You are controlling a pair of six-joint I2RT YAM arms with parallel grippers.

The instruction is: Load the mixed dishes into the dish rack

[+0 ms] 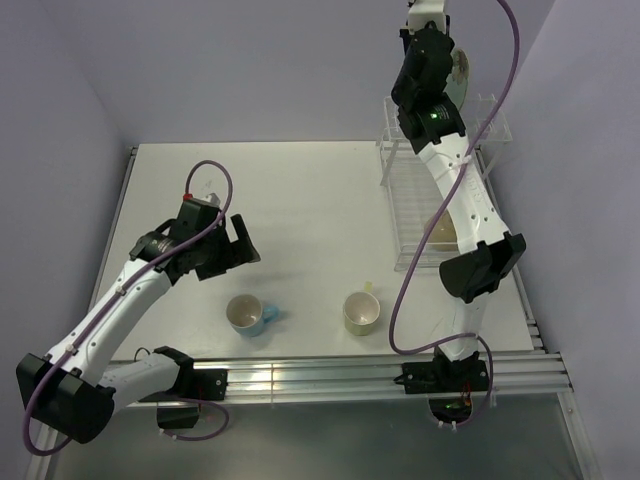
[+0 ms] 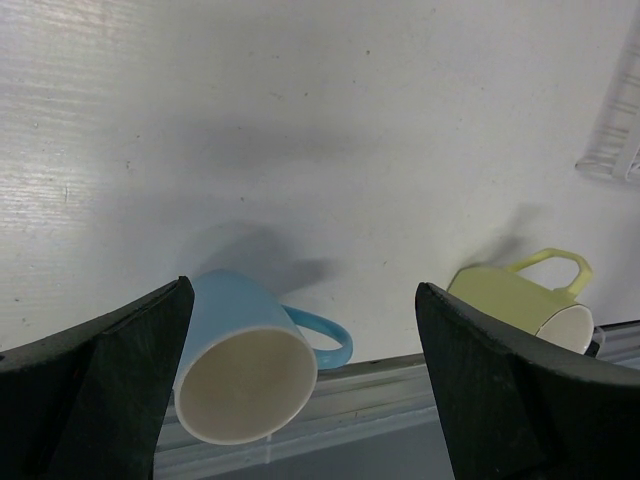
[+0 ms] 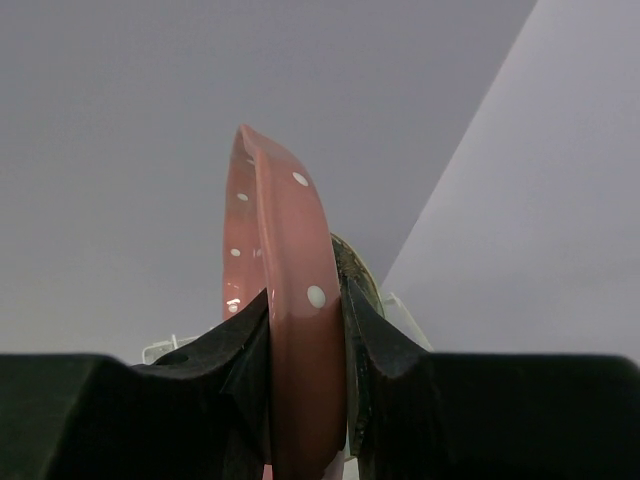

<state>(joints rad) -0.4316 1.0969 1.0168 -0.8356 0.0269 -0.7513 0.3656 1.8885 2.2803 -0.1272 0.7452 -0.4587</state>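
Observation:
A pink white-dotted plate (image 3: 285,250) stands on edge between my right gripper's (image 3: 305,300) fingers, which are shut on its rim, high over the dish rack (image 1: 405,200). Right behind it shows the rim of another plate (image 3: 352,270), seen pale at the rack's raised back (image 1: 461,75). A cream bowl (image 1: 438,228) lies in the rack's lower tray, partly hidden by my right arm. The blue mug (image 1: 247,315) and the pale yellow-green mug (image 1: 362,312) stand upright near the table's front edge. My left gripper (image 1: 235,250) hangs open just behind the blue mug (image 2: 240,360), holding nothing.
The aluminium rail (image 1: 330,375) runs along the table's front edge, close to both mugs. A corner of the rack (image 2: 615,150) shows at the right of the left wrist view, beyond the yellow-green mug (image 2: 510,300). Purple walls close in the back and right.

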